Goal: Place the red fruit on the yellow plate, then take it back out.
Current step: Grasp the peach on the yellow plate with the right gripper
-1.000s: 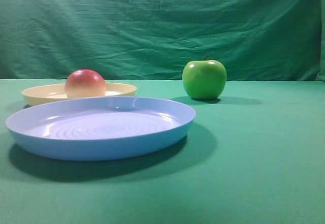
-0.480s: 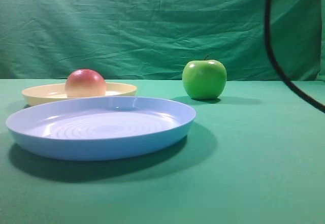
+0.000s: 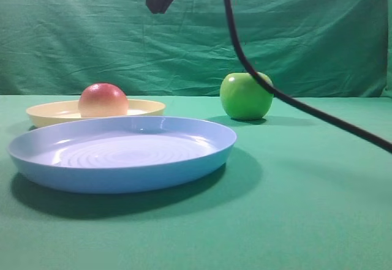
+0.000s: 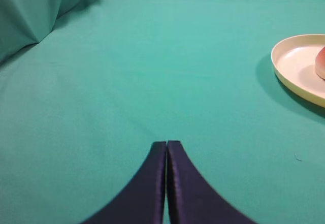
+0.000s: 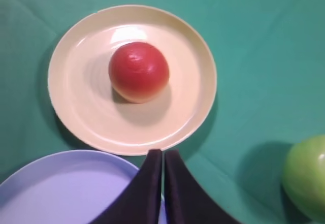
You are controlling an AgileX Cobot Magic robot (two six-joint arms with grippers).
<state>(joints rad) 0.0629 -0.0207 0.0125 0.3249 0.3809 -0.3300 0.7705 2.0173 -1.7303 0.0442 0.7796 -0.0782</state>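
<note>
The red fruit rests in the middle of the yellow plate at the left back of the table. High above the plates, my right gripper hangs shut and empty, its tip just short of the yellow plate's near rim in the right wrist view. In the left wrist view my left gripper is shut and empty over bare cloth, with the yellow plate and a sliver of the fruit at the right edge.
A larger light blue plate lies in front of the yellow one. A shiny green apple stands to the right. A black cable sweeps down from the top across the apple. A green cloth backdrop closes the rear.
The right arm has come in from the upper right: its cable has swung left across the apple, and the dark gripper tip now shows at the top. The fruit and plates have not moved.
</note>
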